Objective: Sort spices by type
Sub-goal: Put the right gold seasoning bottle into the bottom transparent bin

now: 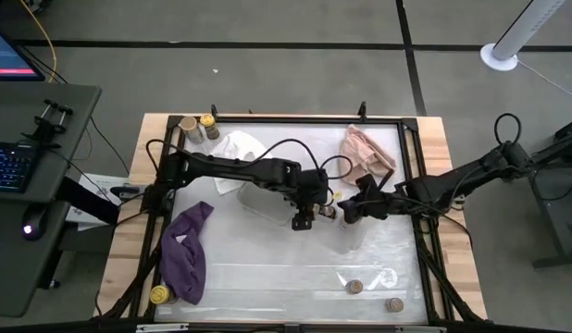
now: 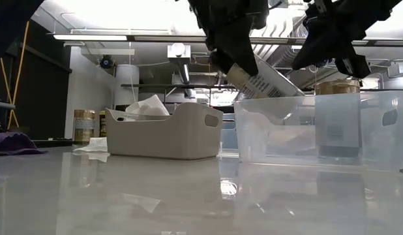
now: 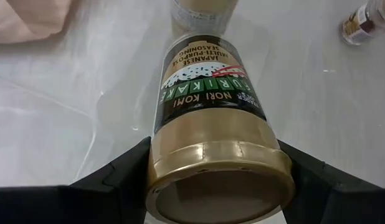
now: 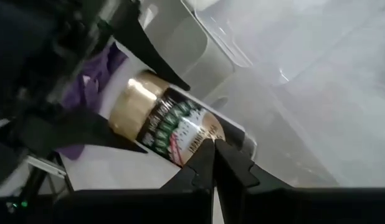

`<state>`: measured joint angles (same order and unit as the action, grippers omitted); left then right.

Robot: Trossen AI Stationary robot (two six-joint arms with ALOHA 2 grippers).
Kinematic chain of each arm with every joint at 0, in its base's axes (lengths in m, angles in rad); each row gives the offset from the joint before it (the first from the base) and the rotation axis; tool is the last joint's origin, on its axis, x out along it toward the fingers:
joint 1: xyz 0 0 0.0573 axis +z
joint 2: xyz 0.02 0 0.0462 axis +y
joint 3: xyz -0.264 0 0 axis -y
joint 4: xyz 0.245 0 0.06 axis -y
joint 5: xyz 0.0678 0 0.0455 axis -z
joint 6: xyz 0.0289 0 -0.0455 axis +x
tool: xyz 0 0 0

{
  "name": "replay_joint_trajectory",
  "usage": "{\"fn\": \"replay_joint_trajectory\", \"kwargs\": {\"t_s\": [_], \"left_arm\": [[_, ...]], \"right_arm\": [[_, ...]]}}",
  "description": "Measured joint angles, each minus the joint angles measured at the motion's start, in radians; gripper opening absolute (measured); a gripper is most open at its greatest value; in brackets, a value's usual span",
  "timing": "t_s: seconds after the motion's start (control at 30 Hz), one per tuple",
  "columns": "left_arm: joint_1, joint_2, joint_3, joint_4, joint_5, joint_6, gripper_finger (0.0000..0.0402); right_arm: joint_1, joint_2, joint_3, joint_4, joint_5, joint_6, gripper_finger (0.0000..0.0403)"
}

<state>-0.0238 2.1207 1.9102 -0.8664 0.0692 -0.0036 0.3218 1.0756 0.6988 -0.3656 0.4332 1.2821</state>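
My left gripper point(image 1: 304, 219) is shut on a tan-topped furikake jar point(image 3: 208, 93) and holds it tilted over the clear bin point(image 2: 286, 134). A second tan-topped jar point(image 2: 336, 98) stands inside that bin. My right gripper point(image 2: 332, 55) is shut and hovers just above that jar. In the right wrist view its tips point(image 4: 214, 148) are close by the held jar's base end. Two tiny brownish jars point(image 1: 354, 287) point(image 1: 394, 303) rest near the table's near right corner. A tan-topped jar point(image 1: 189, 125) and a yellow-lidded one point(image 1: 209, 121) stand at the far left. Another yellow-lidded jar point(image 1: 158, 294) sits near left. My left gripper pinches the jar's lid end point(image 3: 220, 158) between its two fingers point(image 3: 127, 171), one on each side. The jar is lifted clear and slants down away from the fingers. Its base end point(image 2: 280, 88) is over the clear bin's rim.
A grey bin point(image 2: 162, 134) stands left of the clear bin, holding a white cloth. On the table lie a pink cloth point(image 1: 365, 153) at the far right and a purple cloth point(image 1: 186, 250) at the near left. Black rails point(image 1: 267, 118) frame the table.
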Motion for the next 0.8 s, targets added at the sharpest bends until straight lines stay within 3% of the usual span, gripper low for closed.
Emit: {"fn": "replay_joint_trajectory", "kwargs": {"t_s": [0.3,0.53,0.8], "left_arm": [[0.005,0.019,0.0,0.027,-0.039,0.025,0.025],[0.006,0.02,0.0,0.048,-0.06,0.061,0.025],[0.006,0.02,0.0,0.016,-0.059,0.06,0.025]], "right_arm": [[-0.001,0.068,-0.001,0.005,-0.014,-0.001,0.0001],[-0.003,0.155,-0.001,0.11,-0.012,-0.03,0.0],[-0.018,0.162,-0.001,0.127,-0.009,-0.026,0.0]]}}
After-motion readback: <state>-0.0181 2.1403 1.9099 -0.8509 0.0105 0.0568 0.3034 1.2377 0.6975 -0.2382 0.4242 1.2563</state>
